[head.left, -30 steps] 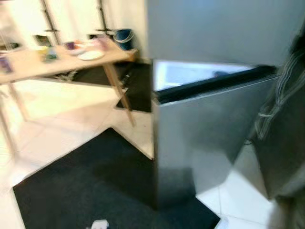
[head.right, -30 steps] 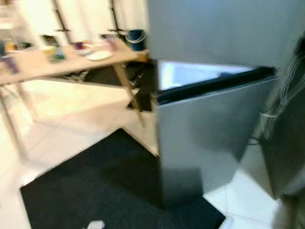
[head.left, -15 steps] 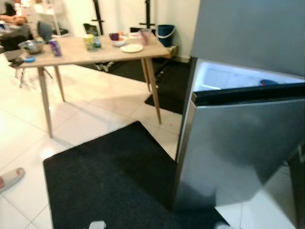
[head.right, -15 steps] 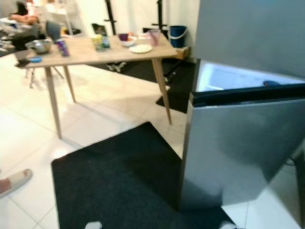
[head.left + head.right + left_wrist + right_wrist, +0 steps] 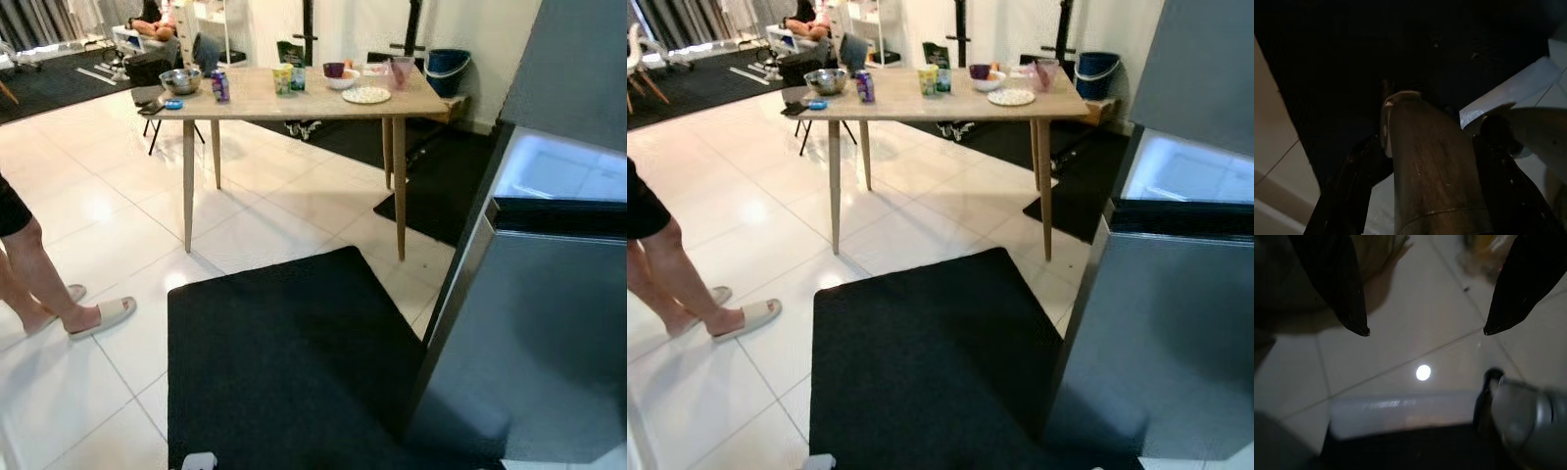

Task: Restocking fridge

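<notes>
With the right gripper (image 5: 1425,330) spread wide over tile, the robot should approach the far light wooden table (image 5: 294,103), leaving the grey fridge (image 5: 549,323) ajar.

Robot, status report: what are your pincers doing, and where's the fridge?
Right pincer open, empty, pointing at floor tiles. Left pincer dark, holding something unclear. Fridge open on my right. Table of items ahead, person's legs left of black mat.
</notes>
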{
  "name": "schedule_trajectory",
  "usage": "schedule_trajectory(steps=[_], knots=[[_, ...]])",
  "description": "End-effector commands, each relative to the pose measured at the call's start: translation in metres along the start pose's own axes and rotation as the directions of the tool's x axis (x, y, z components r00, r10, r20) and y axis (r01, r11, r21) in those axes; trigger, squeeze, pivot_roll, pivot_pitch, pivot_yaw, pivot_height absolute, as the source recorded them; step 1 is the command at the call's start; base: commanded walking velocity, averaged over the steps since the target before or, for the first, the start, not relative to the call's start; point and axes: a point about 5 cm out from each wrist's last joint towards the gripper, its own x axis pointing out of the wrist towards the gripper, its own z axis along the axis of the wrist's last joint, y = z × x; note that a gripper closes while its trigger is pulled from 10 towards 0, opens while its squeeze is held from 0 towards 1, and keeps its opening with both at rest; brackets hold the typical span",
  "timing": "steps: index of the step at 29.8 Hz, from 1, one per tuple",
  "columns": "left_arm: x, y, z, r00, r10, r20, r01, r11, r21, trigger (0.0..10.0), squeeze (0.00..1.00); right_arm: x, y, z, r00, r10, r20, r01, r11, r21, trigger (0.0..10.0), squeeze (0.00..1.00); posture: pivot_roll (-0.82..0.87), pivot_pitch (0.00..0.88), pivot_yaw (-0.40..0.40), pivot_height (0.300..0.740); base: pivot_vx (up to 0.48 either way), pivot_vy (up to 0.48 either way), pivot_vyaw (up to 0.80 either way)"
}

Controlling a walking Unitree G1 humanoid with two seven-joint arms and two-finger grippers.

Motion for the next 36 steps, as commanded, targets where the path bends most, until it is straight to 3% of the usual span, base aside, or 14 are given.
schedule_trajectory(steps=[1, 10, 36], knots=[[-0.002, 0.0017, -0.0094, 0.999, 0.013, -0.036, -0.014, 1.0, -0.016, 10.0, 0.0, 0.0003, -0.0007, 0.0023, 1.0, -0.007, 0.006, 0.007, 1.0, -0.001, 10.0, 0.0, -0.19, 0.05, 0.014, 0.74, 0.0, 0.0, 0.0], [-0.0018, 0.001, -0.0095, 0.999, 0.011, -0.035, -0.012, 1.0, -0.026, 10.0, 0.0, 0.0003, -0.0005, 0.0018, 1.0, -0.009, 0.003, 0.009, 1.0, -0.007, 10.0, 0.0, -0.19, 0.054, 0.01, 0.74, 0.0, 0.0, 0.0], [-0.0026, 0.002, -0.0089, 1.0, -0.002, -0.026, 0.001, 1.0, -0.032, 10.0, 0.0, 0.0009, 0.0037, 0.0028, 1.0, 0.007, 0.012, -0.007, 1.0, -0.006, 10.0, 0.0, -0.19, 0.06, 0.013, 0.74, 0.271, 0.0, 0.0]])
